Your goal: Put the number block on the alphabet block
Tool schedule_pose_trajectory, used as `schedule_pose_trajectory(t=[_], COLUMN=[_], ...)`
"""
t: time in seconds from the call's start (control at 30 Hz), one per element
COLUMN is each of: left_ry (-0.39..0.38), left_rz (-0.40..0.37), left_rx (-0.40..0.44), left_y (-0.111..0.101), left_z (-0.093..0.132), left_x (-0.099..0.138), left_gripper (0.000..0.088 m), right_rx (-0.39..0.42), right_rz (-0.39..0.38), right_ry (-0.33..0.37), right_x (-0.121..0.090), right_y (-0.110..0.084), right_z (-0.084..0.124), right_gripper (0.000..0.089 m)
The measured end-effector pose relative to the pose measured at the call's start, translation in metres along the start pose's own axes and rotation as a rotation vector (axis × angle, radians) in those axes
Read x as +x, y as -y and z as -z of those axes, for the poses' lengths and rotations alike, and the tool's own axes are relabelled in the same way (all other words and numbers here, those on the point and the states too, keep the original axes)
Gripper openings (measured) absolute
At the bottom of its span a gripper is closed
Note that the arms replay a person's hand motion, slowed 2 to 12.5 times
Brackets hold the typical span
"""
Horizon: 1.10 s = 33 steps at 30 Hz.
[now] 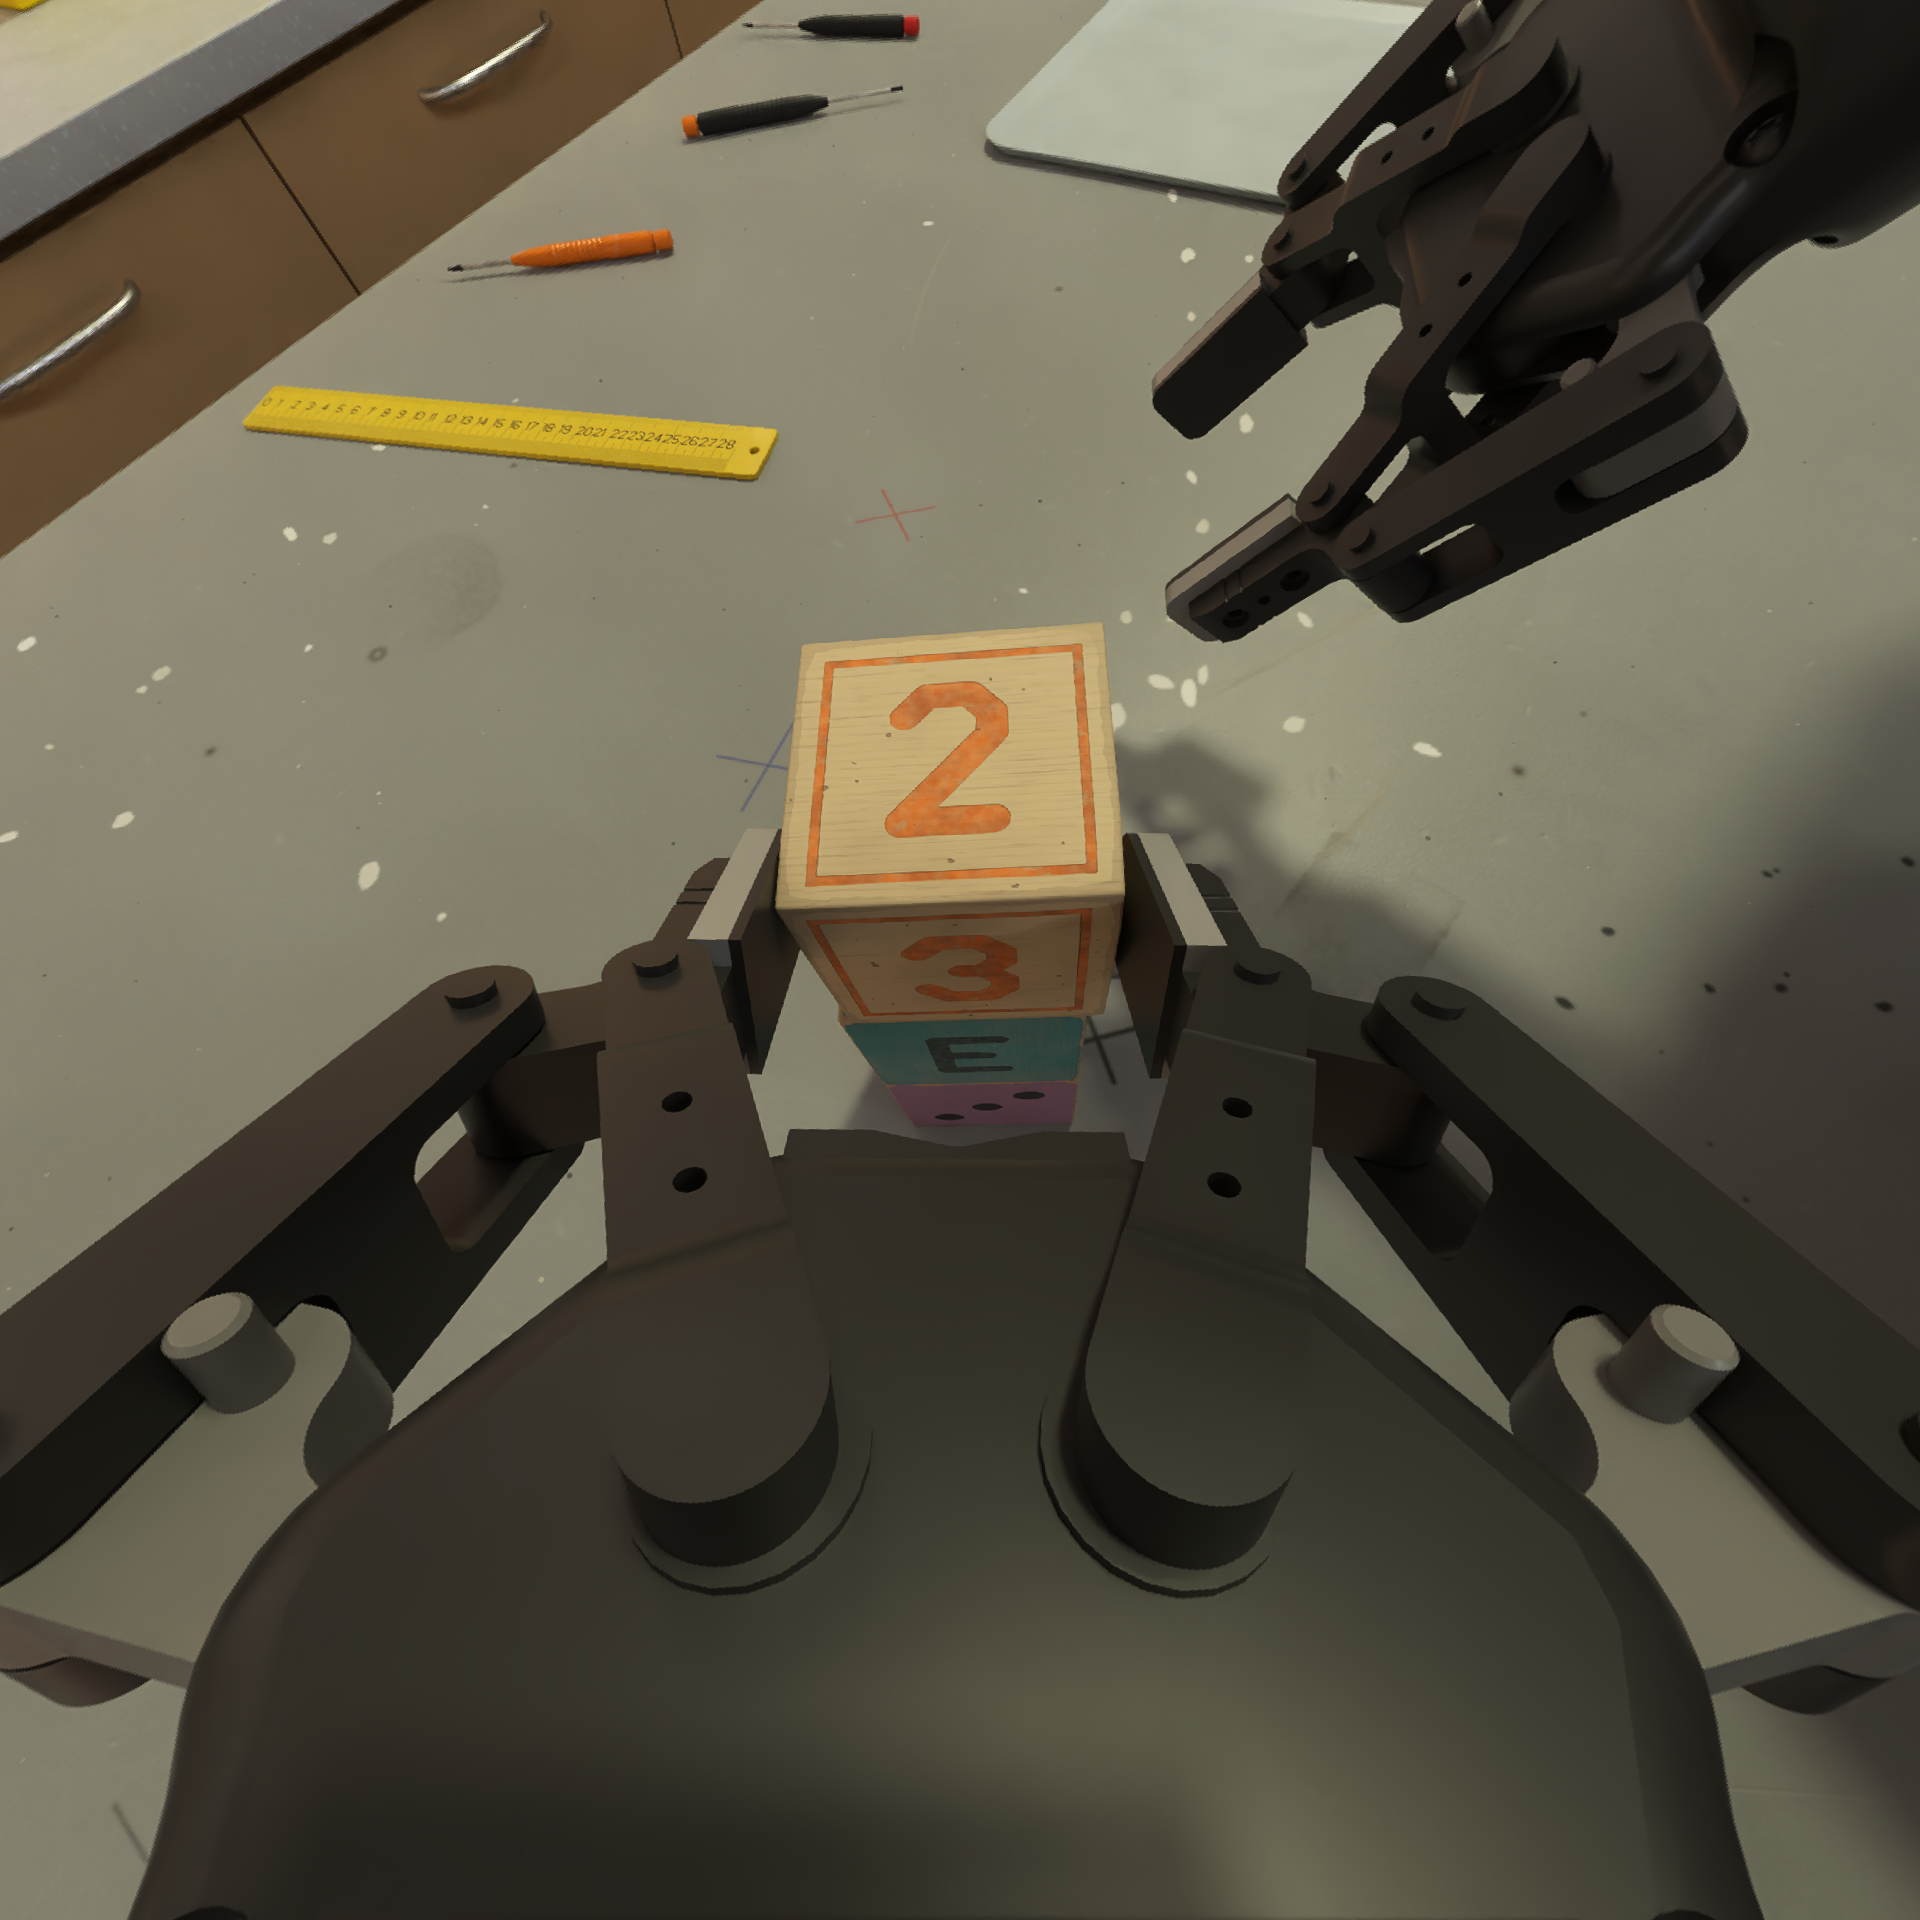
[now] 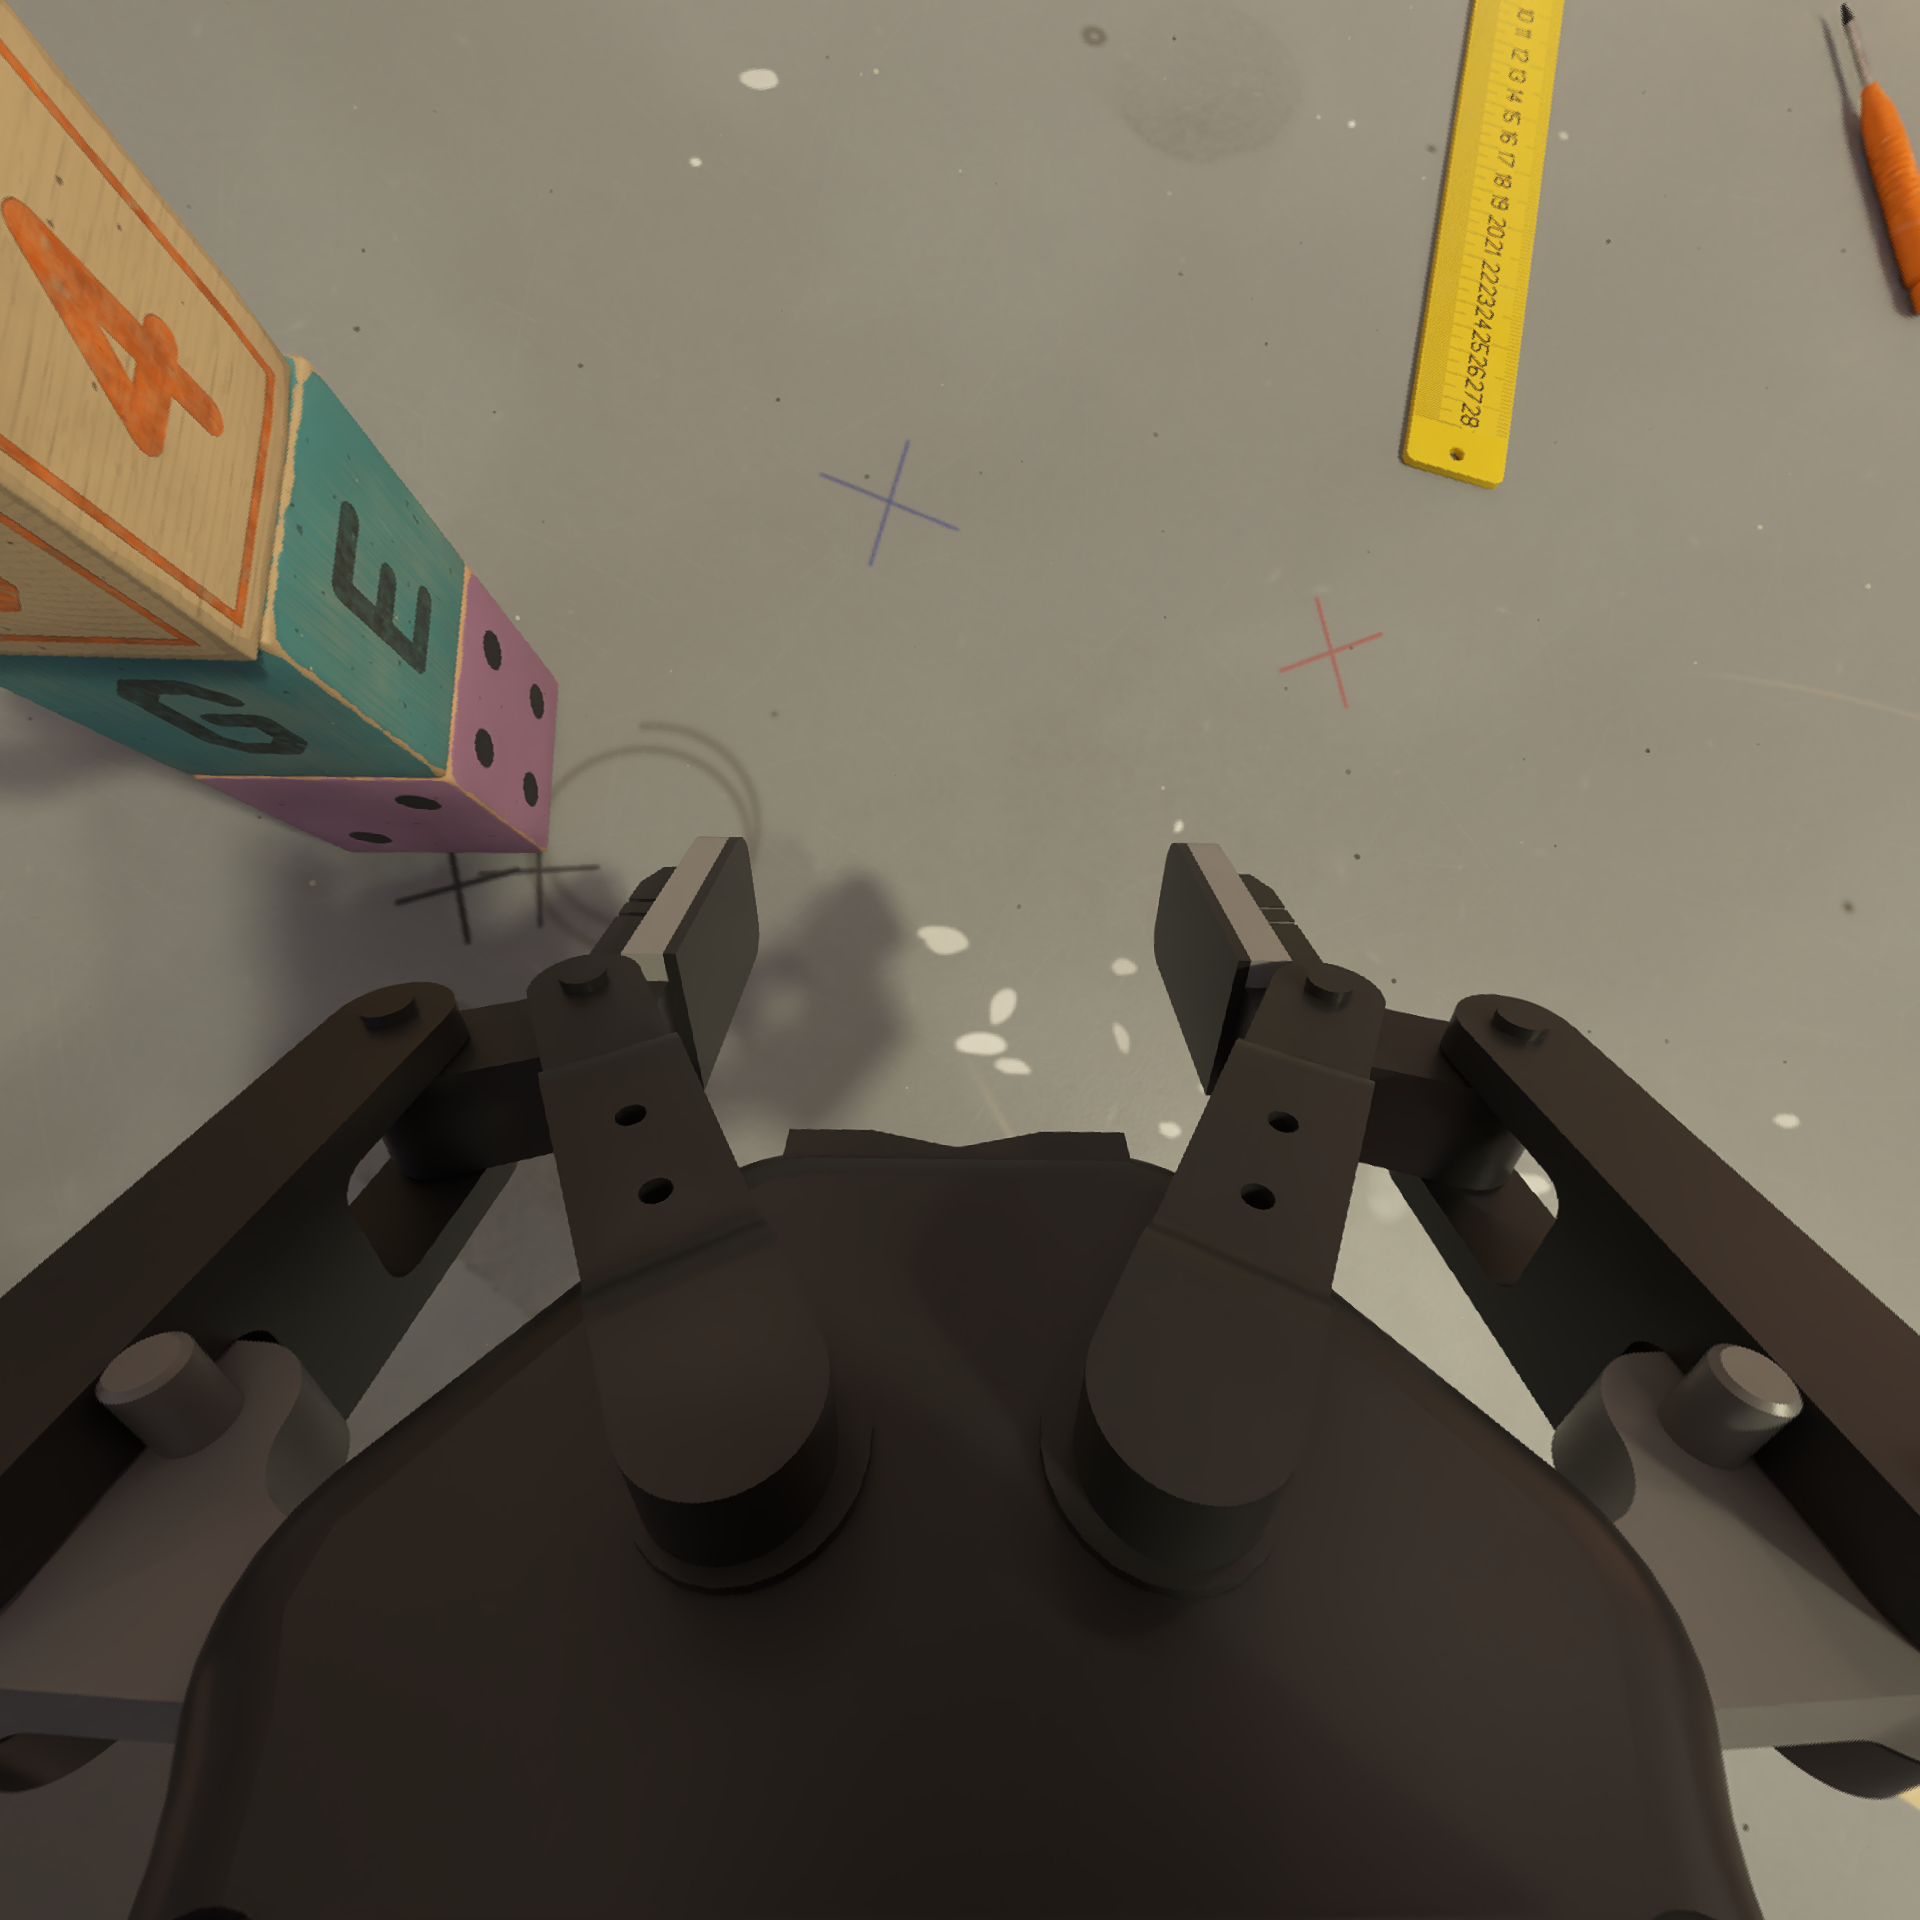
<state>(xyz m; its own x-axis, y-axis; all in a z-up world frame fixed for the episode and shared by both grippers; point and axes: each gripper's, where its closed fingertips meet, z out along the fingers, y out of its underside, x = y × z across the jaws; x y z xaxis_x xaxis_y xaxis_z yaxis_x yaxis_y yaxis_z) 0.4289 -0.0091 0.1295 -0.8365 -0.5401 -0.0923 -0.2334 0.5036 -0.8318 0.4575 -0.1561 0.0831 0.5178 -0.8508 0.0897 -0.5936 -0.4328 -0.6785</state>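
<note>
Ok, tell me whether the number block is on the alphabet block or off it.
On: the wooden orange-numbered block sits squarely atop the teal lettered block, left gripper fingers at its sides.

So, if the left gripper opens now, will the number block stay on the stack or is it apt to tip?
Probably it stays: the number block sits flat on the teal alphabet block, its edges roughly aligned. Its wood looks stiff and fairly light. The risk is the stack: three high, with the purple dotted block at the bottom, so a sideways nudge from the left gripper could topple it.

In the right wrist view, the frame edge cuts off the number block top.
</note>
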Motion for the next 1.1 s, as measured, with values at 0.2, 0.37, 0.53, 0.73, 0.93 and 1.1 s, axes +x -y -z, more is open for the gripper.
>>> schedule_pose_trajectory(t=[0.2, 0.37, 0.53, 0.73, 0.93, 1.1], left_ry=[0.001, 0.006, 0.016, 0.030, 0.030, 0.031], left_rz=[-0.004, -0.014, -0.026, -0.038, -0.037, -0.036], left_rx=[-0.003, -0.005, -0.013, -0.017, -0.017, -0.019], left_y=[-0.0001, -0.0001, -0.0013, -0.0024, -0.0023, -0.0024], left_z=[-0.0005, -0.0010, -0.0019, -0.0026, -0.0028, -0.0028], left_x=[0.0005, 0.0004, 0.0000, -0.0016, -0.0015, -0.0015], left_gripper=[0.0540, 0.0543, 0.0550, 0.0556, 0.0556, 0.0556], right_rx=[-0.003, -0.004, -0.005, -0.007, -0.013, -0.020], right_rz=[0.000, 0.000, 0.000, 0.000, 0.001, -0.001], right_ry=[-0.002, -0.001, 0.000, -0.001, 0.000, 0.000], right_x=[0.0005, 0.0006, 0.0005, 0.0010, 0.0010, 0.0009], right_y=[-0.0007, -0.0010, -0.0014, -0.0020, -0.0030, -0.0043], right_z=[0.0000, 0.0000, 0.0000, -0.0001, -0.0006, -0.0015], right_gripper=[0.0681, 0.0681, 0.0681, 0.0682, 0.0684, 0.0689])
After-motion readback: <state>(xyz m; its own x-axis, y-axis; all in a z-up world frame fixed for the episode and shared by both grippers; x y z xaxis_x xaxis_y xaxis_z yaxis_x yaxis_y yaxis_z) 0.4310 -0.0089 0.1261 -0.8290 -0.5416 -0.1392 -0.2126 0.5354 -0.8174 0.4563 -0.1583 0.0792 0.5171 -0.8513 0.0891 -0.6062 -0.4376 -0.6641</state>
